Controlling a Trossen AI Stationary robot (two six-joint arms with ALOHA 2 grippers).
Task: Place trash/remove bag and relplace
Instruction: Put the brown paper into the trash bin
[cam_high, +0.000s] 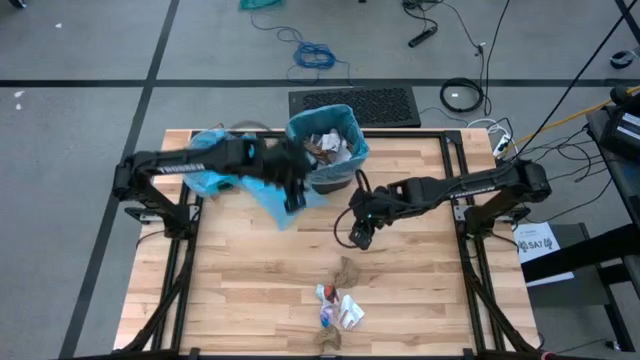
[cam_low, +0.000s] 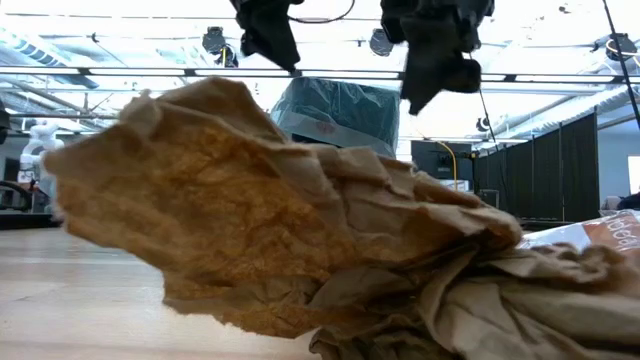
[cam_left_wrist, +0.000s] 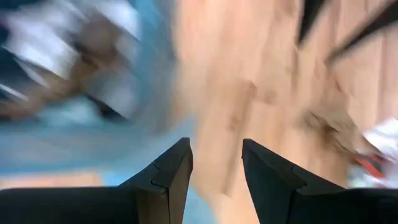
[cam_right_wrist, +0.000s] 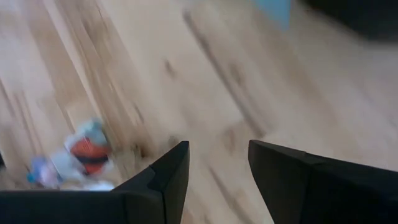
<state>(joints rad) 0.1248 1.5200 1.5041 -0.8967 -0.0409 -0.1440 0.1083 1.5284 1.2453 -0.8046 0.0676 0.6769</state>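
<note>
Trash: crumpled brown and white paper scraps (cam_high: 338, 300) on wooden desk (cam_high: 240, 290) near front edge; more fills blue-lined bin (cam_high: 328, 147). Right tool (cam_high: 362, 237) open, empty, nearer; best descend straight over scraps, straddle one wad. Left tool (cam_high: 293, 198) open beside bin.

1. The worktop (cam_high: 250, 270) is pale honey wood in plank strips, with darker grain streaks; its frame is black;
2. The bin (cam_high: 328, 150) wears a teal-blue bag; the trash (cam_high: 330, 143) inside it shows white and brown;
3. A pale blue sheet (cam_high: 215, 178) lies beside the bin;
4. Loose scraps (cam_high: 338, 305) near the front edge are brown, white, with red-orange and blue bits;
5. Both arms are black; the left gripper (cam_left_wrist: 215, 163) and right gripper (cam_right_wrist: 217, 163) have dark charcoal fingers;
6. The floor is grey, with a blue cable coil (cam_high: 316, 55).
</note>
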